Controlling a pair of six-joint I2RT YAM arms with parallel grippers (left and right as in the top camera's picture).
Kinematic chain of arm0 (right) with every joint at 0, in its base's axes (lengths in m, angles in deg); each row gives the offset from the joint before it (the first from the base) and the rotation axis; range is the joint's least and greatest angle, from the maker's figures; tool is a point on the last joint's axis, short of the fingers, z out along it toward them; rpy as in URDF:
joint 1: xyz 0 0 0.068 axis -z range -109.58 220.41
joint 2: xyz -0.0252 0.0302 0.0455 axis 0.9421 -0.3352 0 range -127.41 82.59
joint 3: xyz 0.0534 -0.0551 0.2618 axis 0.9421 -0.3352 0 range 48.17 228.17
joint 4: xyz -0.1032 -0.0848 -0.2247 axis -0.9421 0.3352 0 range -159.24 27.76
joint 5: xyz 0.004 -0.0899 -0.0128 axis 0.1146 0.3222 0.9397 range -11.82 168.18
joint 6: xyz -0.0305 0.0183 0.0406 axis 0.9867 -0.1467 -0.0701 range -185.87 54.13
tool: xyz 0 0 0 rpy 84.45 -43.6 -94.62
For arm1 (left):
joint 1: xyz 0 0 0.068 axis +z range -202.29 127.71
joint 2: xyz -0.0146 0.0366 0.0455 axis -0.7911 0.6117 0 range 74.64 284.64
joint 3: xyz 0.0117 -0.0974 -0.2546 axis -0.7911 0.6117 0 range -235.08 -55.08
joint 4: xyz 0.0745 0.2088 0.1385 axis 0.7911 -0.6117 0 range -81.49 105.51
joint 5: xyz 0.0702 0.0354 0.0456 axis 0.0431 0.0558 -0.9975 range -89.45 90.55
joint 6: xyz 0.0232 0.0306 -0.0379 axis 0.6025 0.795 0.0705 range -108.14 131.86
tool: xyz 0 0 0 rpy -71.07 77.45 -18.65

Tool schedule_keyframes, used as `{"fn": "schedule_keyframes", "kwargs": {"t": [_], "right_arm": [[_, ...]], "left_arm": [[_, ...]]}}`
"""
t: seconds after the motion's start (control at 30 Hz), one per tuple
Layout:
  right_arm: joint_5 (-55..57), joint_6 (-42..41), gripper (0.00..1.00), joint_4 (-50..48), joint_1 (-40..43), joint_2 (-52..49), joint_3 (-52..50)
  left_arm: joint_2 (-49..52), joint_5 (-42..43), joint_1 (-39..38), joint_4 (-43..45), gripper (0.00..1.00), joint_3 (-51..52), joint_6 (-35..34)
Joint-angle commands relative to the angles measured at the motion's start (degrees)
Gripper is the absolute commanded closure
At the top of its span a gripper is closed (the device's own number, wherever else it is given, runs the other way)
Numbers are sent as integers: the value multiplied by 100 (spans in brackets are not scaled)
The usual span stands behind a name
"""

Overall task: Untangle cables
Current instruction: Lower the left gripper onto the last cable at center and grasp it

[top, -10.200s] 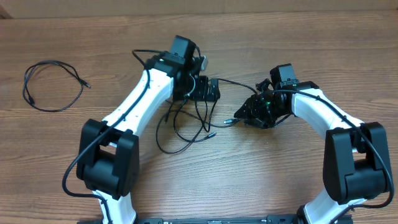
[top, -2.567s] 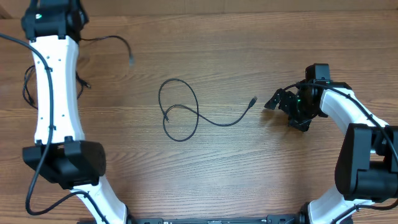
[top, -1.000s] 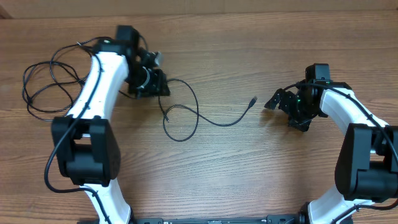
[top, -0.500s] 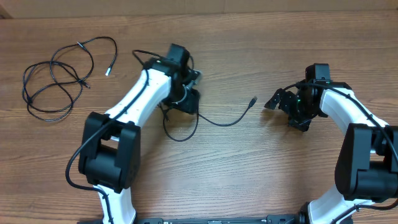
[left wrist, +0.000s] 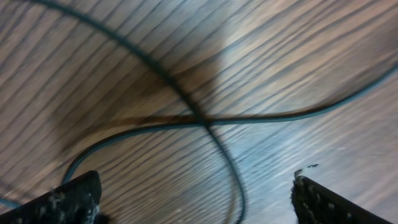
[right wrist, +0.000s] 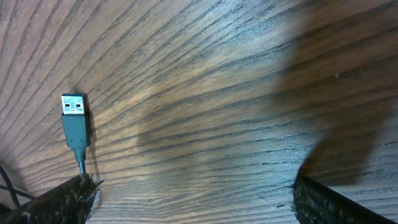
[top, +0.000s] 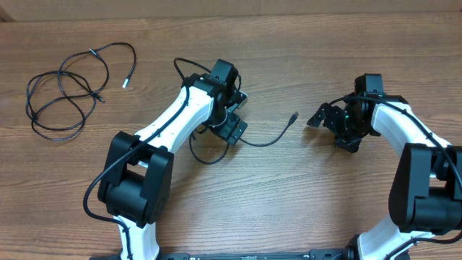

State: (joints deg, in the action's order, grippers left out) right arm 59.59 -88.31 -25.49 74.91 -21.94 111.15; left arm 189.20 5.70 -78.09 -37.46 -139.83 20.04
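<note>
From overhead, you are holding the left pincer [top: 232,128] low over the one cable [top: 263,144] lying mid-bench, right where its loop [top: 209,162] is closing on itself. That looks like the spot to work from if the loop is to be pulled open. The cable is running out from there to its plug [top: 293,115], which is pointing toward the right pincer [top: 318,118]. That pincer is hovering just beside the plug, apart from it, probably placed to take that free end. Two more cords [top: 63,92] are lying at the far left of the bench [top: 289,217], well apart from the arms (they are overlapping each other loosely, so I would not call them sorted).

In the left wrist view, the fingers [left wrist: 68,199] are standing wide apart, released, with nothing gripped between them. The crossing [left wrist: 205,123] is resting flat on the wood just ahead of them, so the pincer is straddling the strands, not touching them.

In the right wrist view, the plug [right wrist: 74,118] is lying flat with its metal end away from the camera, close to one finger [right wrist: 62,199]. This pincer is also spread wide and gripping nothing, and the bench between its fingers is showing only grain.
</note>
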Motion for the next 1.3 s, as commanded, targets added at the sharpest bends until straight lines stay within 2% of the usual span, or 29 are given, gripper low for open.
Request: {"fn": "schedule_keyframes", "kwargs": {"t": [0.0, 0.3, 0.33, 0.37, 0.43, 0.47, 0.53, 0.63, 0.67, 0.8, 0.83, 0.9, 0.97, 1.03, 1.27], "right_arm": [[57, 0, 0, -13, 4, 4, -2], [57, 2, 0, -13, 4, 4, -2], [57, 2, 0, -13, 4, 4, -2], [57, 2, 0, -13, 4, 4, -2], [57, 2, 0, -13, 4, 4, -2], [57, 2, 0, -13, 4, 4, -2], [57, 2, 0, -13, 4, 4, -2], [57, 2, 0, -13, 4, 4, -2], [57, 2, 0, -13, 4, 4, -2], [57, 0, 0, -13, 4, 4, -2], [59, 2, 0, -13, 4, 4, -2], [57, 0, 0, -13, 4, 4, -2], [57, 2, 0, -13, 4, 4, -2], [57, 2, 0, -13, 4, 4, -2], [57, 2, 0, -13, 4, 4, -2]], "left_arm": [[199, -428, 7, 70, 0, 127, 175], [774, -898, 28, 339, 0, 295, 254], [813, -859, 35, 334, 4, 295, 254], [866, -848, 37, 334, 12, 295, 254], [914, -809, 37, 326, 53, 295, 251], [918, -807, 31, 323, 64, 295, 251], [918, -809, 20, 323, 70, 295, 251], [916, -807, 17, 319, 95, 284, 240], [916, -809, 17, 308, 96, 280, 179], [896, -807, 17, 122, 96, 131, -15], [896, -809, 17, 79, 87, 92, -13], [896, -868, 17, 31, 41, 37, -4], [896, -1047, 24, 46, 29, 35, -4], [896, -1298, 24, 28, 24, 33, -4], [896, -1720, -15, -199, 21, -249, -4]]}}
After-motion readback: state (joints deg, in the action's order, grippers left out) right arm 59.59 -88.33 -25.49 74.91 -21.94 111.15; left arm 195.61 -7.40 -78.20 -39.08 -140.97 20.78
